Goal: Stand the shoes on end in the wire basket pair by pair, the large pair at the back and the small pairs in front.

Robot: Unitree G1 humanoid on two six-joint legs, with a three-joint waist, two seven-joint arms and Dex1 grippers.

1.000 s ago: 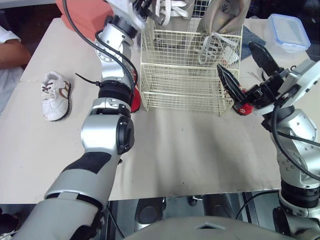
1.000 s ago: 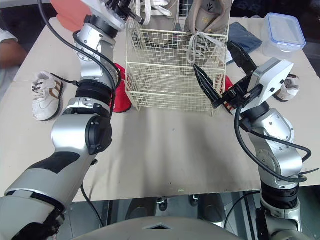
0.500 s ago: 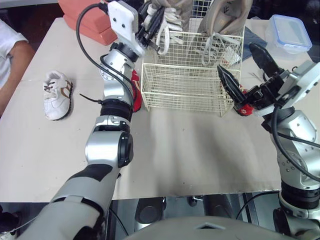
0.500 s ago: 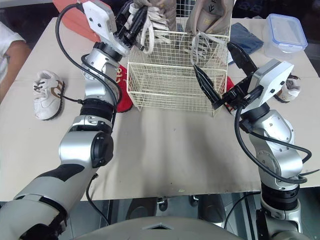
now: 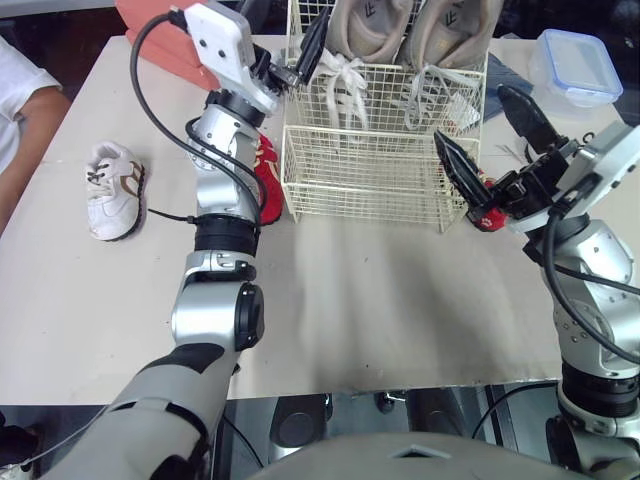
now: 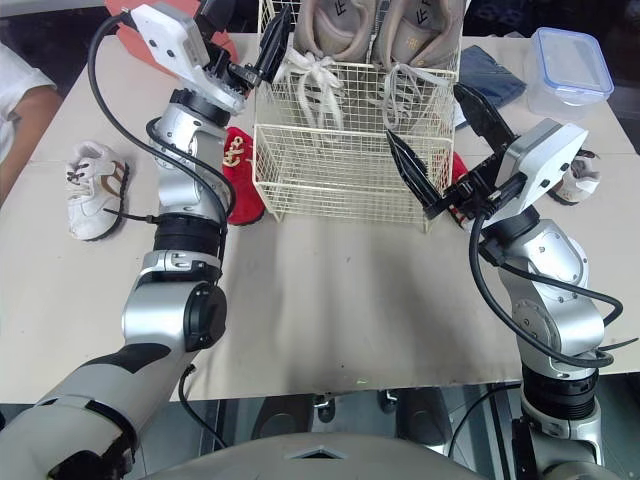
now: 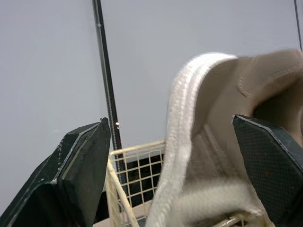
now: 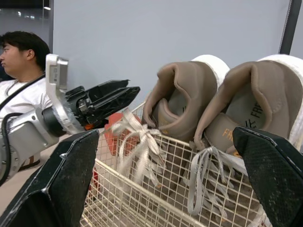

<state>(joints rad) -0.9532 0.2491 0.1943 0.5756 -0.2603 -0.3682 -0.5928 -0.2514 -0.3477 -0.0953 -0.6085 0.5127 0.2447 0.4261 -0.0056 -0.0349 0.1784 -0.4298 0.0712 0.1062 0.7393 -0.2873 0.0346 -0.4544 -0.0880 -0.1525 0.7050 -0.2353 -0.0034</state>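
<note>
The cream wire basket [image 5: 365, 160] stands at the table's far middle. Two large tan shoes [image 5: 365, 25] [image 5: 455, 30] stand on end in its back section, laces hanging down. My left gripper [image 5: 285, 35] is open just left of the left tan shoe [image 7: 213, 142], which sits just outside its spread fingers. My right gripper [image 5: 470, 112] hangs open at the basket's right front corner, holding nothing. A red shoe [image 5: 265, 180] lies against the basket's left side, another red shoe [image 5: 487, 215] under my right gripper. A small white shoe [image 5: 112, 190] lies far left, another [image 6: 580, 175] far right.
A lidded plastic container [image 5: 575, 65] and folded denim [image 6: 490, 75] sit at the back right. Coral boxes [image 5: 165, 35] lie at the back left. A person's arm [image 5: 25, 75] rests at the table's left edge; the person [image 8: 23, 56] also shows in the right wrist view.
My left gripper has opened and let go of the left tan shoe, which now stands in the basket's back beside the other. The right arm has not moved.
</note>
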